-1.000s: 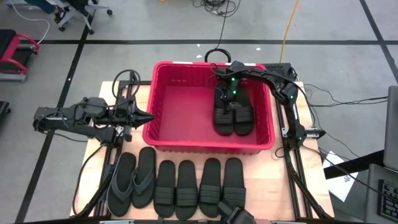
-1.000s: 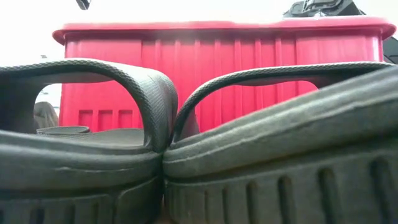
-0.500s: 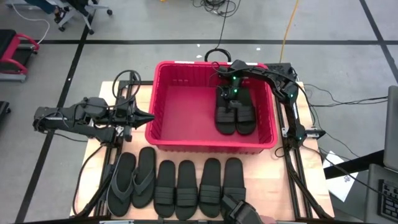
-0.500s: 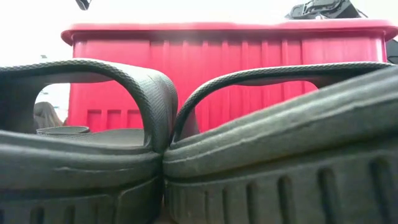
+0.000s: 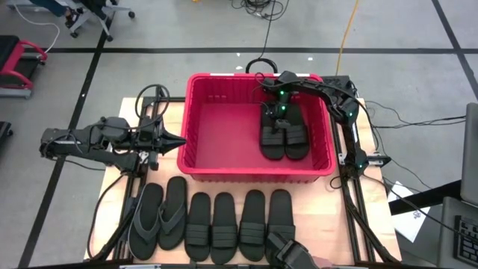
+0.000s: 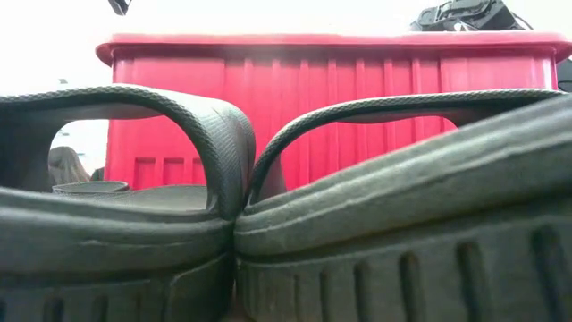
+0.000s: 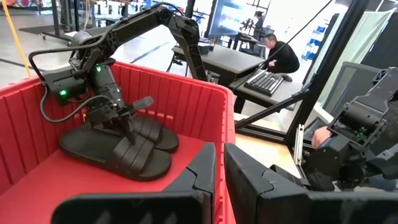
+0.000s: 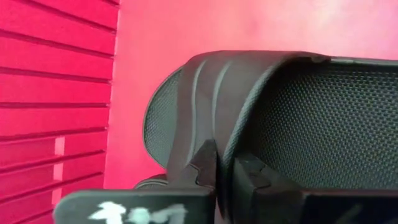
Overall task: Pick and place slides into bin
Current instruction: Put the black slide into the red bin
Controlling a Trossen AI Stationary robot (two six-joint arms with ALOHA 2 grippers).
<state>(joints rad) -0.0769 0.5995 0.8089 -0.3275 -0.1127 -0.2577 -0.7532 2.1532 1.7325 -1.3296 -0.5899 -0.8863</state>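
The right arm reaches from the table's right side over the far rim of the bin [image 5: 254, 170] and bends down into it. The right pincer [image 5: 279, 124] is low inside the bin, at the two black slides [image 5: 284, 140] that lie there side by side near the bin's right wall. Its fingers are closed at the ribbed strap of one slide, nothing between them; the right wrist view shows the strap [image 8: 211, 99] just at the finger tips, the red floor and wall of the bin behind it.

The left arm lies stretched over the table's left side, approx. level, pointing at the left wall of the bin. The left pincer [image 5: 176, 141] is just outside that wall, fingers nearly together, holding nothing.

On the table in front of the bin, a row of 6 pcs: the grey flip-flop pair [image 5: 160, 217] at the left, then four black slides [image 5: 239, 223], soles down, toes away from the bin. The low view is nearly blocked by two of these slides [image 6: 179, 215], straps touching each other, the red bin wall behind.

Cables run on the floor behind the table. In the left wrist view a person [image 7: 281, 56] sits at a desk w/ a keyboard, far behind.
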